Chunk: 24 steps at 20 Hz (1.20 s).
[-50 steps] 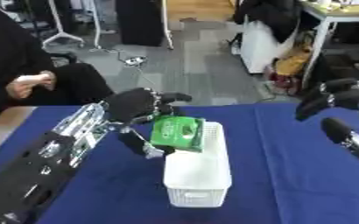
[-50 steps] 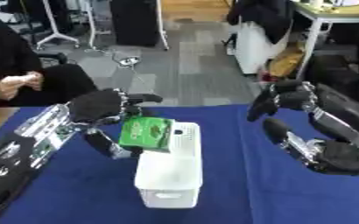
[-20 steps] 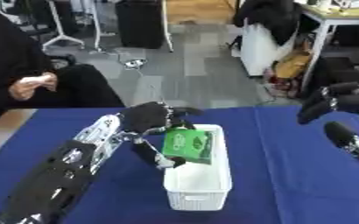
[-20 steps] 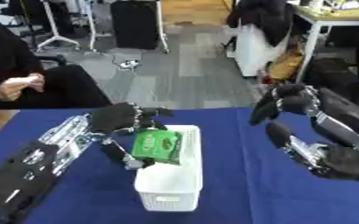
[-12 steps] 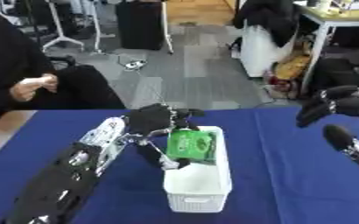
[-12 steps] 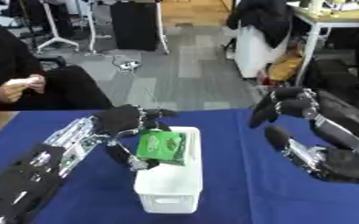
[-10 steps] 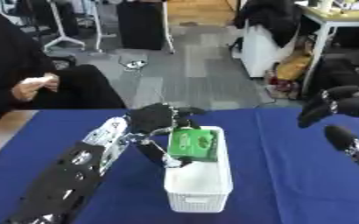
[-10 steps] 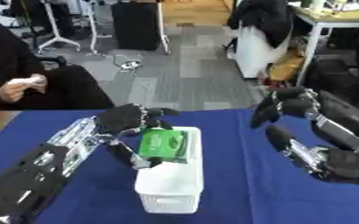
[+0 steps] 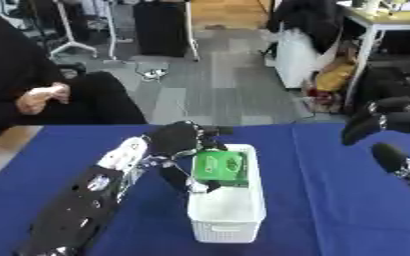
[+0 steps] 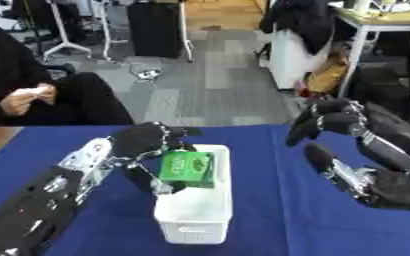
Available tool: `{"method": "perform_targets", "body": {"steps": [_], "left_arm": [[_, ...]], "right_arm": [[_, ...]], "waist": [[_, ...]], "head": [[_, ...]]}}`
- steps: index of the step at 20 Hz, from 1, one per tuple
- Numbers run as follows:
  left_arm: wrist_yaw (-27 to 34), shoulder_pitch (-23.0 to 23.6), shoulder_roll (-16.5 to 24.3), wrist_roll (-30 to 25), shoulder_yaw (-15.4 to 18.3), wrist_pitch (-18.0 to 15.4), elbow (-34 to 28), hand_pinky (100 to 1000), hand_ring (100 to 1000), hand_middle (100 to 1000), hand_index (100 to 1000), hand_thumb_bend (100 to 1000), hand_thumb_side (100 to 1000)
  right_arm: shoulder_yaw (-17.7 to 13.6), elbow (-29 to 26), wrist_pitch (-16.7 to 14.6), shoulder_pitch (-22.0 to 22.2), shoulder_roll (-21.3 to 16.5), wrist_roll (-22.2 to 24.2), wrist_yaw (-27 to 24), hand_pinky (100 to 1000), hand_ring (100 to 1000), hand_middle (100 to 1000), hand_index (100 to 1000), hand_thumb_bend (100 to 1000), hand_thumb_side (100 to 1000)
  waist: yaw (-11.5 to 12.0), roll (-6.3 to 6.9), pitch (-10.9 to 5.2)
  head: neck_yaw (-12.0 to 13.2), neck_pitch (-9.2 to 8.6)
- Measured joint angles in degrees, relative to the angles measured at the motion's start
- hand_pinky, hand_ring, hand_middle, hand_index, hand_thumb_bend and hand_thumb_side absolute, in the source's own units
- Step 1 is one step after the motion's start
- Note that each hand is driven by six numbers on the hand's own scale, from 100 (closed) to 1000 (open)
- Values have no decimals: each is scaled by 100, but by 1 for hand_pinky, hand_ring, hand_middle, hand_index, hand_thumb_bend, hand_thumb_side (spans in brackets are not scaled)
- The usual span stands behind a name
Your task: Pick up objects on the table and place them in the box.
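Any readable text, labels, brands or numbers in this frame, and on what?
None can be read.
Green packet in the left hand, over the white box: faint pale markings on its face, too blurred to read.
Nothing else in view shows legible writing.

Left robot hand (image 9: 180,142) gripping green packet (image 9: 219,166) over white box (image 9: 230,215).
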Motion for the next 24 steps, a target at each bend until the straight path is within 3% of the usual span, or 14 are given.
{"method": "perform_targets", "body": {"steps": [3,7,18,19,20,21,24], "left_arm": [[-394,3,-18,-100,-1,-110,66,1000,1000,1000,999,100,1000],[-684,7,-21,-147,-1,-269,152,1000,1000,1000,1000,100,1000],[-764,15,-20,28,12,-454,189,1000,1000,1000,978,100,1000],[-720,28,-16,14,40,-460,171,930,954,997,917,100,1000],[-635,59,-12,-6,78,-468,133,930,954,997,917,100,1000],[-508,106,5,-35,122,-470,79,736,864,920,857,100,1000],[234,326,145,-207,257,-460,-250,619,817,871,847,100,1000]], "right_arm": [[0,0,0,0,0,0,0,565,626,620,688,152,1000],[0,0,0,0,0,0,0,565,626,620,688,152,1000],[0,0,1,0,0,1,0,565,626,620,688,152,1000],[-1,0,1,0,0,1,0,564,626,620,688,154,1000],[-2,0,1,0,0,1,1,564,626,620,688,154,1000],[-3,0,1,0,0,1,2,564,626,620,689,155,1000],[-30,0,1,0,0,1,7,565,626,620,688,153,1000]], "waist": [[-1,0,0],[-1,0,0],[7,0,0],[9,0,0],[17,0,0],[22,0,0],[62,0,3]], "head": [[0,-1],[0,-1],[0,-2],[0,-2],[0,-2],[-1,-3],[-115,-49]]}}
